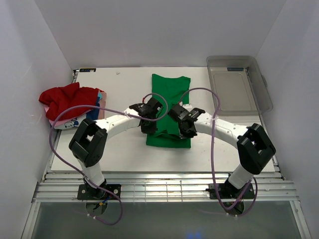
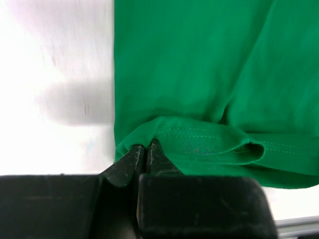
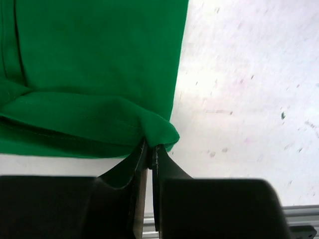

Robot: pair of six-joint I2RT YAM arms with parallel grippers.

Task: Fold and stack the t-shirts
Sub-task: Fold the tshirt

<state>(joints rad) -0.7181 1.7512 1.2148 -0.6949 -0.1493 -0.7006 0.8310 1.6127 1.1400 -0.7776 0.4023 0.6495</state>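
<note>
Green t-shirt [image 1: 169,99] lies flat mid-table, folded into a long narrow strip, smooth, with its near hem bunched up. Left gripper [image 2: 147,149] is pressed tight on the near-left hem corner, and right gripper [image 3: 149,148] pinches the near-right corner. Red t-shirt [image 1: 65,97] is heaped on the pink/white printed t-shirt [image 1: 70,122] at the table's left edge. Clear plastic bin [image 1: 264,94] sits far right, well apart from the shirts.

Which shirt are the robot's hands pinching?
The green t-shirt, flat mid-table: left gripper and right gripper each pinch its near edge. The red t-shirt and printed t-shirt lie bunched at the left, untouched.
</note>
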